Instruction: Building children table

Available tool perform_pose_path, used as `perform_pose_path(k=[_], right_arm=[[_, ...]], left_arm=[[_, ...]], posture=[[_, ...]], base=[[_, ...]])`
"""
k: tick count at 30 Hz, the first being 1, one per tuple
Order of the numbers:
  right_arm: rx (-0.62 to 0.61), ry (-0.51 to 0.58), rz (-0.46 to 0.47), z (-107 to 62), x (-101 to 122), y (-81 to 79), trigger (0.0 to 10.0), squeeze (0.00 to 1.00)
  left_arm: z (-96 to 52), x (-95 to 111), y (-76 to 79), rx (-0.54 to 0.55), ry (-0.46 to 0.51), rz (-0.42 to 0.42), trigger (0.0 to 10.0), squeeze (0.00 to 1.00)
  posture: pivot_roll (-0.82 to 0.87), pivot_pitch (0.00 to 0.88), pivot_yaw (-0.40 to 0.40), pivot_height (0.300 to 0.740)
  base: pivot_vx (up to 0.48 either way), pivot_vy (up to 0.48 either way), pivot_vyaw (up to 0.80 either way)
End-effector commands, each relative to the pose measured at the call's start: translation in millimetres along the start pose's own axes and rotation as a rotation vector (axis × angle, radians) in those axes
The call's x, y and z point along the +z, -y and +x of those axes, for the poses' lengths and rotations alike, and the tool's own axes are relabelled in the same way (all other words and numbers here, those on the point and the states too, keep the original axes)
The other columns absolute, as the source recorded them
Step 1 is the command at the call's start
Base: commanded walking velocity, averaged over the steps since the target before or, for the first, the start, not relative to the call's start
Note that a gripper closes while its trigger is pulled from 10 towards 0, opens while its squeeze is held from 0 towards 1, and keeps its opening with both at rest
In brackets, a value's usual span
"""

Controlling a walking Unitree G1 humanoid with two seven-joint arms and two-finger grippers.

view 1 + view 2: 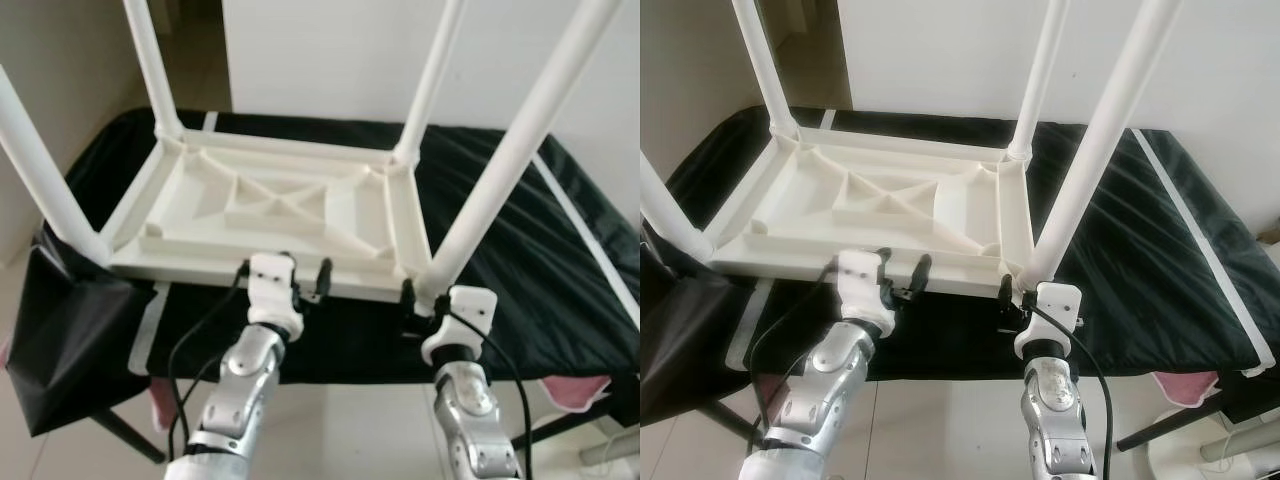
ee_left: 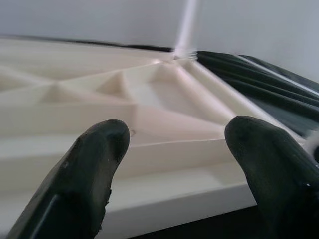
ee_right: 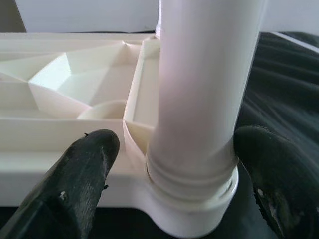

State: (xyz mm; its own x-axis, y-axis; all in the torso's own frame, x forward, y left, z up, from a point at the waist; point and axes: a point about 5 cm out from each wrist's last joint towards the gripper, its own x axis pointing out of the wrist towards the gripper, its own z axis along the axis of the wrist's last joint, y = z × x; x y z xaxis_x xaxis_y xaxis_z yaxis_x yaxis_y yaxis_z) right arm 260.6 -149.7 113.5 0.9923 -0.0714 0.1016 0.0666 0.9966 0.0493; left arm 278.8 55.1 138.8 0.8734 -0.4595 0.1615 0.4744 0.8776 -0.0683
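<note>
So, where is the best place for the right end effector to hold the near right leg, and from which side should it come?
Grip the near right leg low, just above its socket collar, coming from the robot's side. The leg is round and upright, and the open right end effector already straddles it there, one finger on either side.

A plain home room: white walls (image 1: 330, 60), pale tiled floor (image 1: 330, 420), a doorway (image 1: 195, 50) to another room, and a surface draped in black cloth (image 1: 560, 270) with white stripes.
</note>
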Motion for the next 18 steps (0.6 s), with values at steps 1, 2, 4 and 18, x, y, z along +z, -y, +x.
perform_pose_path(k=[1, 2, 4, 18], right_arm=[[0.0, 0.008, -0.006, 3.0, 4.0, 6.7, 10.0, 0.0], [0.005, 0.013, -0.01, 5.0, 5.6, 8.9, 10.0, 0.0], [0.012, 0.016, -0.013, 7.2, 6.8, 11.3, 10.0, 0.0], [0.24, 0.014, -0.072, 36.8, 20.0, 29.5, 10.0, 0.0]], left_arm=[[-4.6, 0.5, 18.4, -0.329, -0.015, 0.017, 10.0, 0.0], [-5.8, 1.7, 19.8, -0.365, -0.02, 0.026, 10.0, 0.0], [-6.6, 3.7, 20.6, -0.393, -0.022, 0.027, 10.0, 0.0], [-10.4, 13.5, 29.3, -0.602, -0.069, -0.001, 10.0, 0.0]], posture=[[-0.01, 0.017, -0.068, 0.74], [-0.01, 0.014, -0.07, 0.74], [-0.01, 0.01, -0.073, 0.74], [0.0, 0.0, -0.078, 0.74]], base=[[0.0, 0.0, 0.0], [0.0, 0.0, 0.0], [0.0, 0.0, 0.0], [0.0, 0.0, 0.0]])
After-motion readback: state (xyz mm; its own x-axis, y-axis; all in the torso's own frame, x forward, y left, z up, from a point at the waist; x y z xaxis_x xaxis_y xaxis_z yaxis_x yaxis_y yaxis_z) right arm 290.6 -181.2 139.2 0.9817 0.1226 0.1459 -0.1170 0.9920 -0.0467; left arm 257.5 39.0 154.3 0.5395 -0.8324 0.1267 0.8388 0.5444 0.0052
